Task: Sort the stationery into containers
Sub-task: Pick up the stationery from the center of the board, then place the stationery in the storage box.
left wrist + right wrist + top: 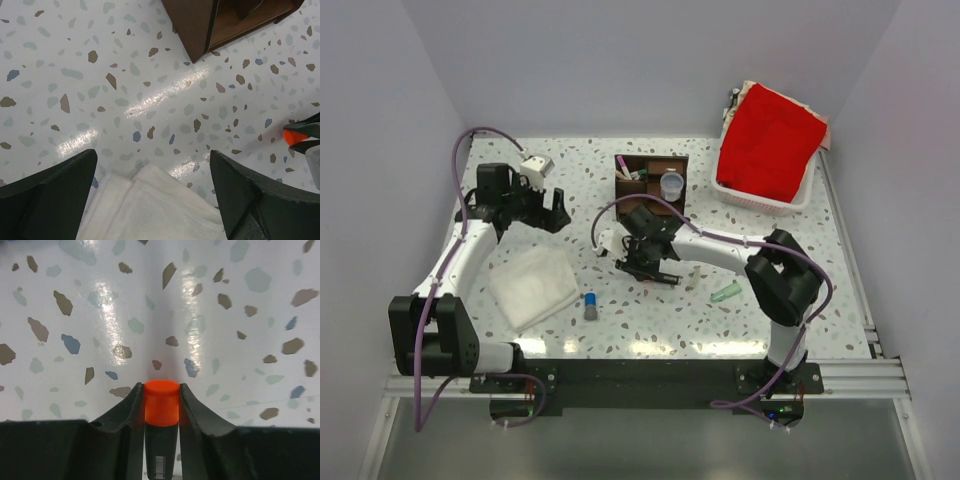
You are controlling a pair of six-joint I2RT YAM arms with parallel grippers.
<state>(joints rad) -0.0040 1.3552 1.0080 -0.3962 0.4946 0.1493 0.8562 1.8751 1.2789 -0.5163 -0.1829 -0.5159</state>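
Note:
An orange-and-black highlighter (161,405) sits between the fingers of my right gripper (161,390), which is shut on its orange cap, low over the table. In the top view that gripper (646,266) is just in front of the dark brown wooden organizer (650,160). The organizer holds a small bluish pot (671,184) and thin pens (626,172). A blue-capped grey stick (590,305) and a mint-green piece (725,293) lie loose on the table. My left gripper (152,200) hangs open over the edge of a white cloth (160,210), empty. The orange cap (295,136) also shows at the right edge of the left wrist view.
The white folded cloth (532,287) lies front left. A white basket (760,198) with a red cloth (770,145) stands at the back right. The organizer's corner (197,30) shows at the top of the left wrist view. Walls close in the table on three sides.

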